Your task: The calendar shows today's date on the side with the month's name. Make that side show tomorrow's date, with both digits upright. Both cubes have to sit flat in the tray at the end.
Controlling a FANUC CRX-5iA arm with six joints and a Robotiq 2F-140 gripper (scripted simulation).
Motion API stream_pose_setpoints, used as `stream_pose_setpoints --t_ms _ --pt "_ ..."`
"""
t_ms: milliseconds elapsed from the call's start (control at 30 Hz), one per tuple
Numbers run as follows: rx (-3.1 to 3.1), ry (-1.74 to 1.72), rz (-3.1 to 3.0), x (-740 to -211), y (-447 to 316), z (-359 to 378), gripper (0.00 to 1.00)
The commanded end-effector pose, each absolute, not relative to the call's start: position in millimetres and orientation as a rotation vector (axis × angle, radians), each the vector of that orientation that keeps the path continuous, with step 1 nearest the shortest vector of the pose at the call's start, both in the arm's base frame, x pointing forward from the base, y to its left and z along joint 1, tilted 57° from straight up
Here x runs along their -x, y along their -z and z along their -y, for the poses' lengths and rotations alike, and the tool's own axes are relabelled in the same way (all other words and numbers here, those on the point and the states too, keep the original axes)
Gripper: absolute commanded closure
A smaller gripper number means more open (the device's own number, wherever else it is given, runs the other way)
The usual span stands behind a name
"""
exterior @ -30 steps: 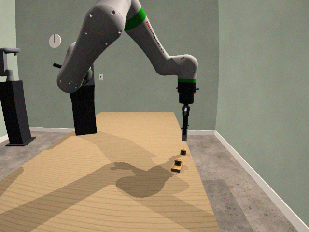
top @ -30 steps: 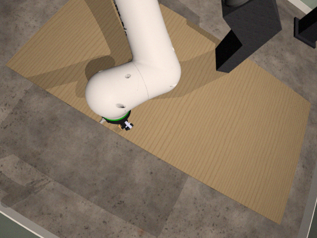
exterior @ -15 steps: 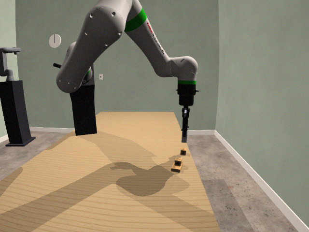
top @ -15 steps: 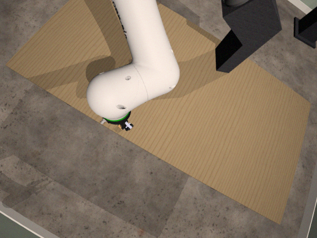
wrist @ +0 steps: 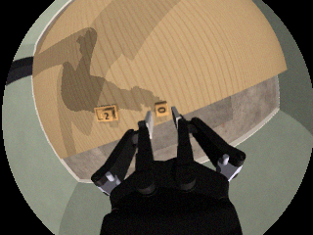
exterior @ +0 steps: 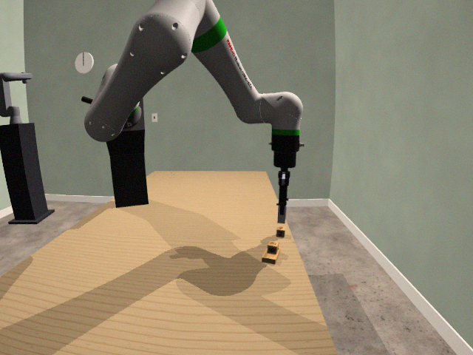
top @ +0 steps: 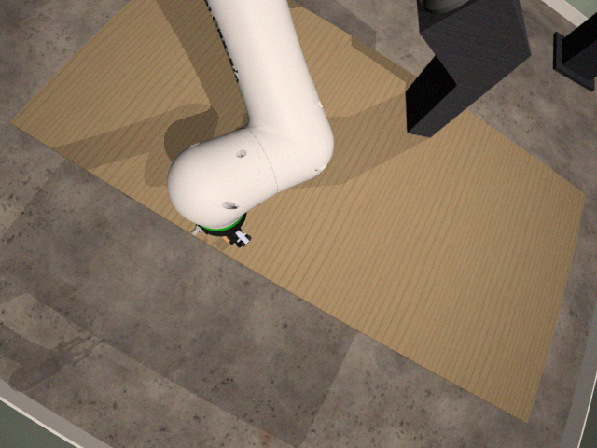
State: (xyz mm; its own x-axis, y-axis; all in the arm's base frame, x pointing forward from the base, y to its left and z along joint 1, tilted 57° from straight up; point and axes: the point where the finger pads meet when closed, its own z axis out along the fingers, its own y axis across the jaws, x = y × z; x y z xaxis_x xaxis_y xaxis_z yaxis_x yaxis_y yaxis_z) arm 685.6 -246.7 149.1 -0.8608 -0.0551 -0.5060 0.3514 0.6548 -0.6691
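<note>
A small wooden cube (exterior: 280, 231) (wrist: 160, 110) lies loose on the wooden table top (top: 434, 241) near its right edge. The wooden tray (exterior: 267, 259) lies a little nearer the camera, with the other cube (exterior: 273, 246) (wrist: 109, 114) sitting in it; that cube's top face shows a 2 in the wrist view. My gripper (exterior: 281, 220) (wrist: 161, 115) (top: 239, 237) points straight down just above the loose cube. Its fingers are narrowed to a small gap with nothing between them, and the cube shows below the gap. In the top view the arm hides both cubes and the tray.
The table's edge and the grey floor (exterior: 344, 259) lie right beside the loose cube. The black robot pedestal (exterior: 128, 168) stands at the table's far end. A second dark stand (exterior: 23, 171) is off to the left.
</note>
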Motion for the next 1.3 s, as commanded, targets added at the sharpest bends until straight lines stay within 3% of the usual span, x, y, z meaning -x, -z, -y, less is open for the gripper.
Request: stream_pose_setpoints --t_ms 0,1267 --pt "-0.230 1.107 -2.381 -687 -147 250 0.65" --pt "-0.230 1.107 -2.381 -694 -136 264 0.65"
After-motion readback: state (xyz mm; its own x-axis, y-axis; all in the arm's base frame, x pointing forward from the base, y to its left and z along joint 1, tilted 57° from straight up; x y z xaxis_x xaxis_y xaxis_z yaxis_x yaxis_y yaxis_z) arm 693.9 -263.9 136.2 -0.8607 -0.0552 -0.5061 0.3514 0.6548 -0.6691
